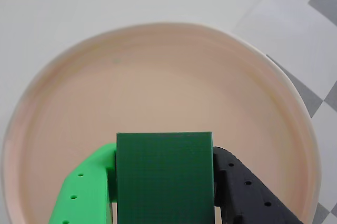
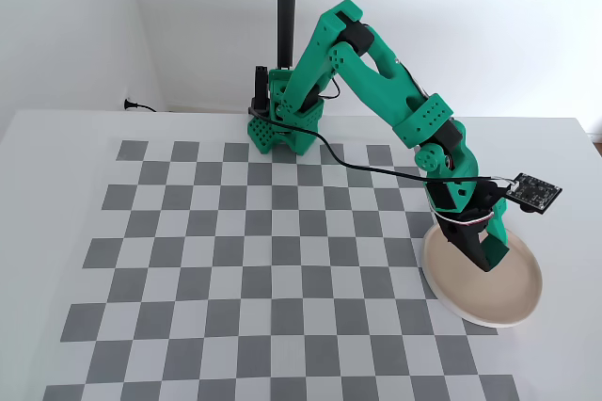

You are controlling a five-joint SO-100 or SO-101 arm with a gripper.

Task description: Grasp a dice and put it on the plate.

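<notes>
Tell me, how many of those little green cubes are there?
1. The dice sits clamped in the gripper above the plate. In the fixed view it shows between the gripper's fingers; no others show on the checkerboard.
</notes>
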